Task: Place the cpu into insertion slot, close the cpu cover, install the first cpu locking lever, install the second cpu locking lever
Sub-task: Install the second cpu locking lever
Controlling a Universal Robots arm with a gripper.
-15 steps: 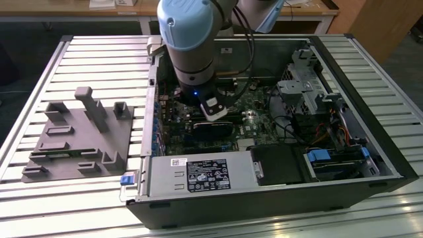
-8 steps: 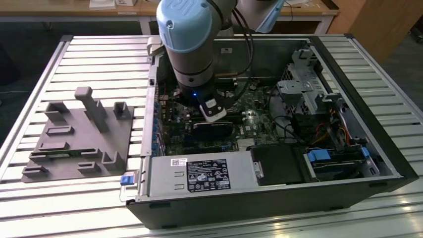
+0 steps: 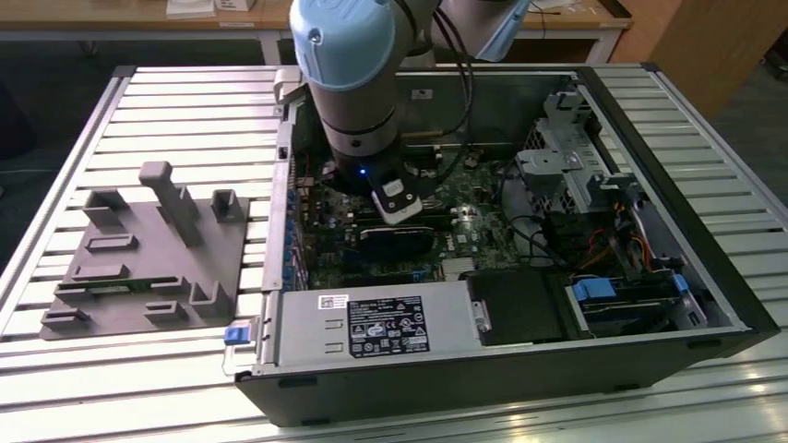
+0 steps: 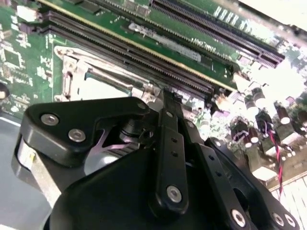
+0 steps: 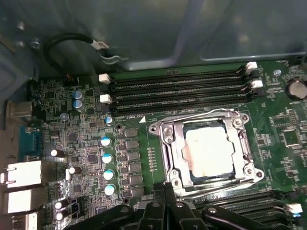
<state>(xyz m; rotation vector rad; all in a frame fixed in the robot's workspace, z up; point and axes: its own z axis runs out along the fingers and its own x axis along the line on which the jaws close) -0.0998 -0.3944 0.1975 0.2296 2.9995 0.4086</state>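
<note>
Progress looked decent: pale silvery square cpu (image 5: 209, 148) sat in the metal-rimmed insertion slot (image 5: 169, 152) with the thin metal frame cpu cover (image 5: 242, 150) down over it. Black gripper (image 5: 165, 211) hovered just beside the socket, couldn't tell if open; levers unclear

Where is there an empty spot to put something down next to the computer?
The slatted table is bare along the exterior view's right of the computer case, and in front of it. The exterior view's left is crowded by the grey fixture block; inside, the motherboard is packed.
</note>
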